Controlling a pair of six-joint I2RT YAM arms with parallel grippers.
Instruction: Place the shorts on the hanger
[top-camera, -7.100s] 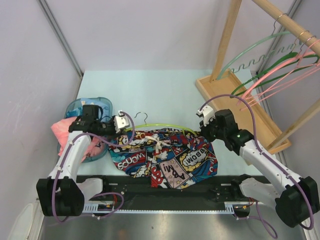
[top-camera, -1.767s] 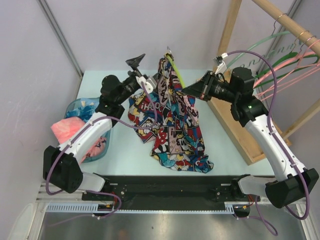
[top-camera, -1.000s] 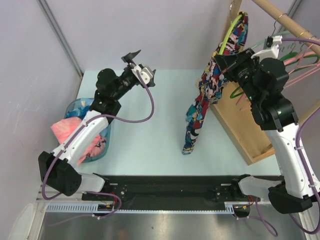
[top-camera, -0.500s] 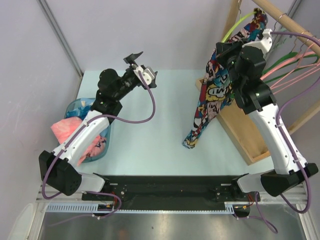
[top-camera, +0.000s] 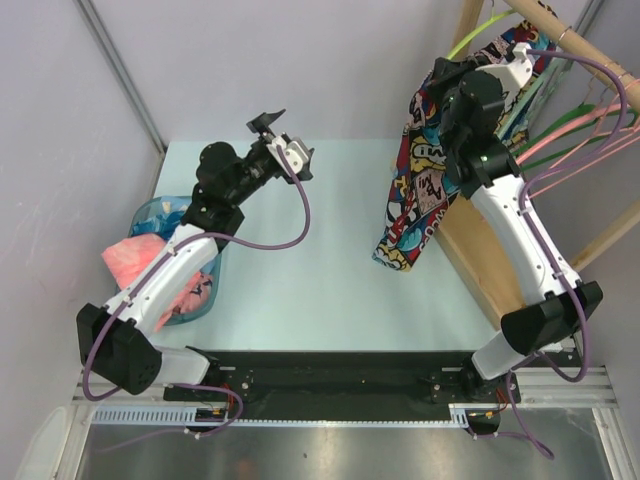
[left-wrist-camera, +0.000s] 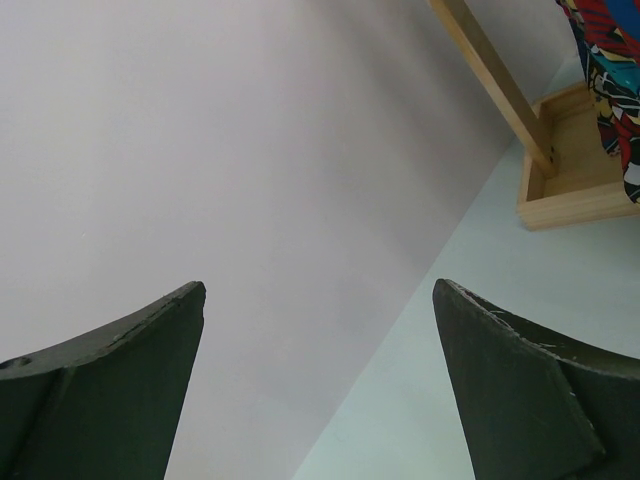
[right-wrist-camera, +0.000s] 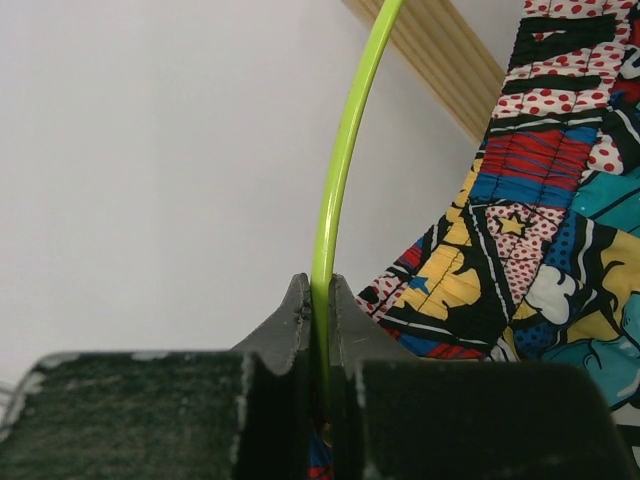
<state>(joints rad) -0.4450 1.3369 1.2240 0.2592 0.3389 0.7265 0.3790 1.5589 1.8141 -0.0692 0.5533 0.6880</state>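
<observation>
The shorts (top-camera: 420, 190) hang down the right half of the top view, hem low beside the rack base (top-camera: 475, 265); whether it clears the table (top-camera: 300, 260) I cannot tell. Their upper part is draped over the hanger (top-camera: 470, 38) toward the upper right corner. The cloth looks only draped and bunched to one side, so a tilt or jerk of the hanger could let it slide off, and the loose hem could snag on the base edge. Farther up, the hook must find the rod (top-camera: 575, 42), which carries other hangers (top-camera: 580, 118). I cannot see the hook, and a miss or a tangle there would drop everything on release. The thin wire could also twist in so narrow a pinch. The left gripper (top-camera: 283, 137), nearer, at upper centre-left, is spread fully wide and holds nothing; its wrist view shows only wall, table, and the rack and part of the shorts far off at upper right. The right gripper (right-wrist-camera: 318, 300), high by the rod, is clamped tight on the hanger's lime wire, with the shorts just to its right in the wrist view.
</observation>
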